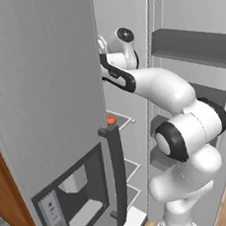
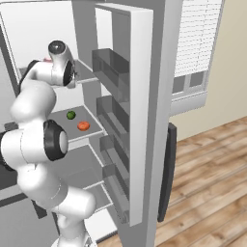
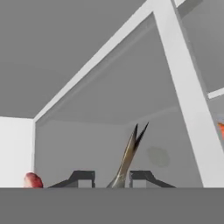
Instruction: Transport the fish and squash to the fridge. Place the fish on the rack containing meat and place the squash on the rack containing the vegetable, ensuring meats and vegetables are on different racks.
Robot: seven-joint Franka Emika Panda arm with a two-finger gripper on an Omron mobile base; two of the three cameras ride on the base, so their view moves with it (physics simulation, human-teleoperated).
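1. The hand is inside the open fridge, up at an upper rack.
2. Its two finger tips stand close together and grip the fish between them.
3. The fish sticks up and away from the hand, its forked tail pointing toward the front corner of the rack.
4. Low and left of the hand in the hand view sits a reddish piece of meat, close beside the left finger tip.
5. The squash lies on a lower rack, well below the hand.
6. Just beside the squash, farther in on that rack, is a small green vegetable.
7. In the left base view the squash shows as an orange spot just above the dark door handle, below the arm.
8. The open fridge door with its door bins stands to the hand's right in the right base view.
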